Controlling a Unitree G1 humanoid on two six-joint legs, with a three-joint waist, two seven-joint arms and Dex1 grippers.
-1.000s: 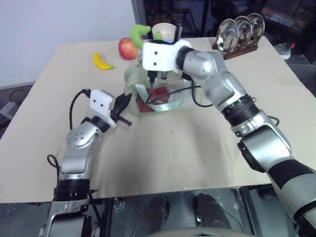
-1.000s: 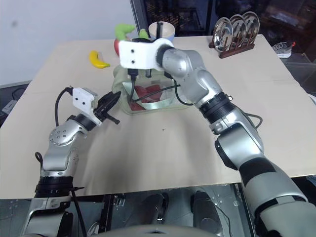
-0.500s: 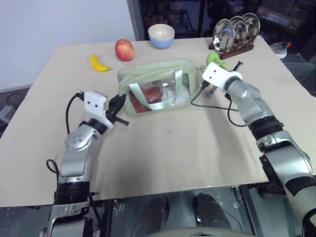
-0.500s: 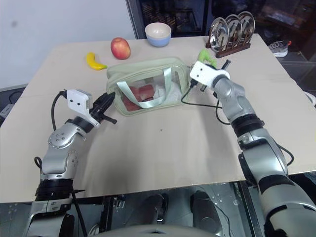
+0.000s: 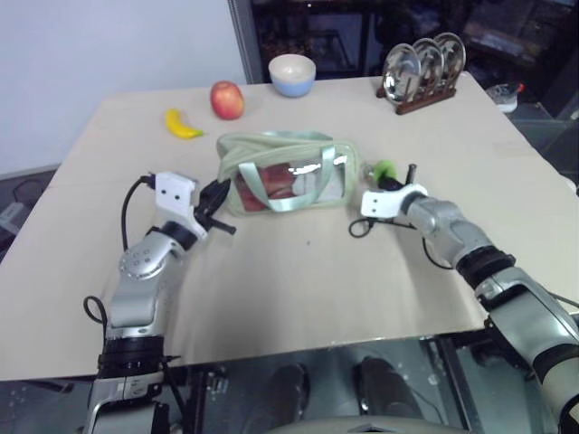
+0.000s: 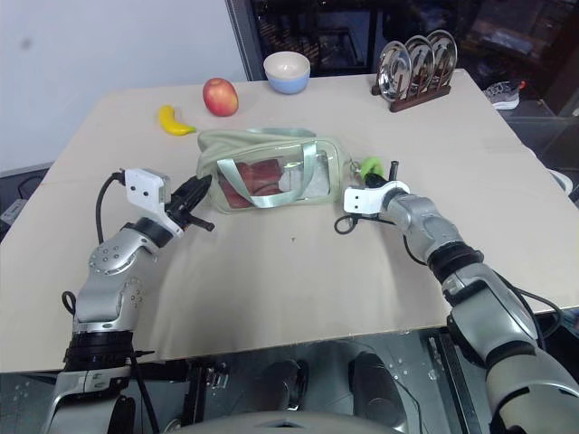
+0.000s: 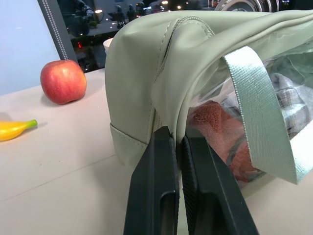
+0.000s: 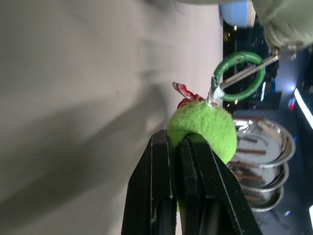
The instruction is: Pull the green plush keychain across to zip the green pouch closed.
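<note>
Since a second ago, the right gripper (image 5: 409, 174) has been swung from above the green pouch (image 5: 289, 172) down to the pouch's right end, carrying the green plush keychain (image 5: 384, 169) with it. Its fingers are pinched shut on the keychain, which hangs just beside that end on its ring. The left gripper (image 5: 223, 193) is clamped shut on the pouch's left corner fabric, bracing it. The pull appears finished or nearly so, though the zip line cannot be made out. Next, the closure would need confirming, then both grips released without dragging the pouch.
</note>
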